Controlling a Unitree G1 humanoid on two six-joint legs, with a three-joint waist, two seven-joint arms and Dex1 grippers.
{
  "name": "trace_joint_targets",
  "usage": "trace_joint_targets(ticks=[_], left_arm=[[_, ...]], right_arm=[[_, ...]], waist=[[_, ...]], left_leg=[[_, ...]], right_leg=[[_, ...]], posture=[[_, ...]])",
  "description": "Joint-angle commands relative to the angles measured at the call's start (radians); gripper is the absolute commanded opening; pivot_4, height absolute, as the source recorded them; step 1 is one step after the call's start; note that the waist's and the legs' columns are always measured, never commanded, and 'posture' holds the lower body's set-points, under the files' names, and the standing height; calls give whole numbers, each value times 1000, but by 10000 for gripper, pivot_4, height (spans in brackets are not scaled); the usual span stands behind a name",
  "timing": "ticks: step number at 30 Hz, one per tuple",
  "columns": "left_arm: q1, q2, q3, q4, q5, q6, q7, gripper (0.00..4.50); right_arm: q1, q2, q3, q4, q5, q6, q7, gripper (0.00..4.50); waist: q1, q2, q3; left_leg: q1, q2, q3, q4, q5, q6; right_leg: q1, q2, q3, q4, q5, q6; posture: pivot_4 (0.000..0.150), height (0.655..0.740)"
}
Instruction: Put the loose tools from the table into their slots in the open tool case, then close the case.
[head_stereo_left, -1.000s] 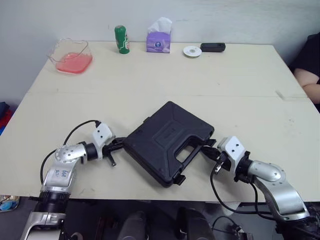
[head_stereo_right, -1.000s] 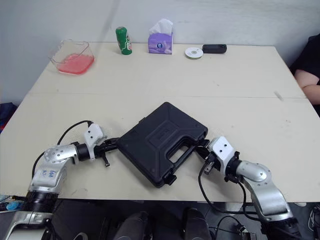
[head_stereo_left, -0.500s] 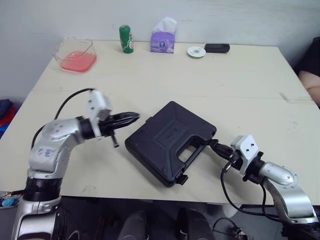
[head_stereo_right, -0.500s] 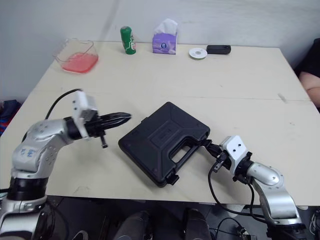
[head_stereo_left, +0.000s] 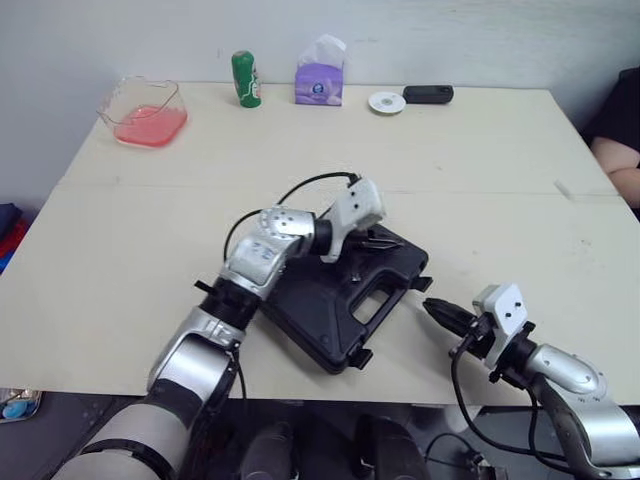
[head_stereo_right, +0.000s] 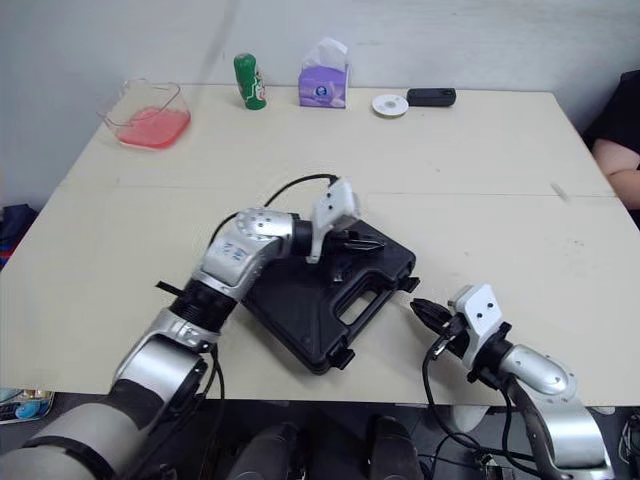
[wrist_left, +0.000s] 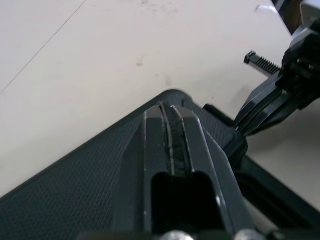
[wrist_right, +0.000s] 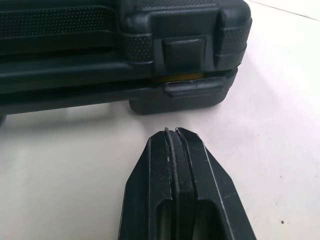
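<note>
The black tool case (head_stereo_left: 335, 300) lies with its lid down in the middle of the table, its handle cut-out facing the right side. My left gripper (head_stereo_left: 393, 243) is shut and empty, moving over the lid's far right corner; its fingertips (wrist_left: 169, 107) are above the textured lid. My right gripper (head_stereo_left: 432, 307) is shut and empty, a short way off the case's right edge and not touching it. It points at a corner latch (wrist_right: 184, 48), and a thin yellow strip shows in the seam below that latch. No loose tool lies on the table.
Along the far edge stand a pink-filled clear container (head_stereo_left: 143, 112), a green can (head_stereo_left: 244, 78), a purple tissue box (head_stereo_left: 319, 80), a white disc (head_stereo_left: 385, 102) and a black device (head_stereo_left: 427, 94). A person's arm (head_stereo_left: 618, 160) is at the right edge.
My left arm swung from the case's left side up and across over the lid. My right gripper drew back from the case's handle side toward the table's near edge.
</note>
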Motion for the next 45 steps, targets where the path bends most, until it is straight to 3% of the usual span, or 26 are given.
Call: trace_joint_targets(ticks=[1, 6, 19, 28, 34, 45], left_arm=[[-37, -22, -39, 61, 72, 3, 18, 222], [35, -16, -107, 62, 94, 58, -85, 222], [111, -42, -174, 274, 231, 21, -23, 222], [157, 34, -171, 175, 244, 76, -32, 222], [178, 71, -173, 77, 234, 135, -32, 222], [189, 103, -172, 82, 233, 149, -23, 222]], right_arm=[[14, 6, -9, -51, -7, -19, -23, 0], [12, 8, -9, -51, -15, -22, -42, 0], [-88, 12, 36, 20, -67, -5, -98, 0], [-143, 29, 59, 56, -81, -12, -94, 0], [-157, 39, 77, 70, -79, -15, -74, 0], [-215, 53, 105, 71, -58, -12, -43, 0]], waist=[[0, 0, 0], [-1, 0, 0], [-1, -8, -24], [-13, -11, -42], [-19, -8, -44], [-29, -7, -45]], left_leg=[[0, 0, 0, 0, 0, 0], [1, 1, 0, -1, 0, 0], [20, 3, -6, -2, -5, 0], [31, 9, -4, -7, -10, -4], [32, 11, -4, -9, -11, -6], [32, 12, -4, -11, -11, -6]], right_leg=[[0, 0, 0, 0, 0, 0], [0, 0, 0, 0, 0, 0], [23, -3, 3, -13, 0, 0], [31, -4, 3, -18, -3, -4], [30, -3, 3, -17, -4, -7], [29, -3, 3, -18, -5, -8]], posture=[[1500, 7400], [1500, 7400], [1500, 7400], [1500, 7400], [1500, 7400], [1500, 7400]])
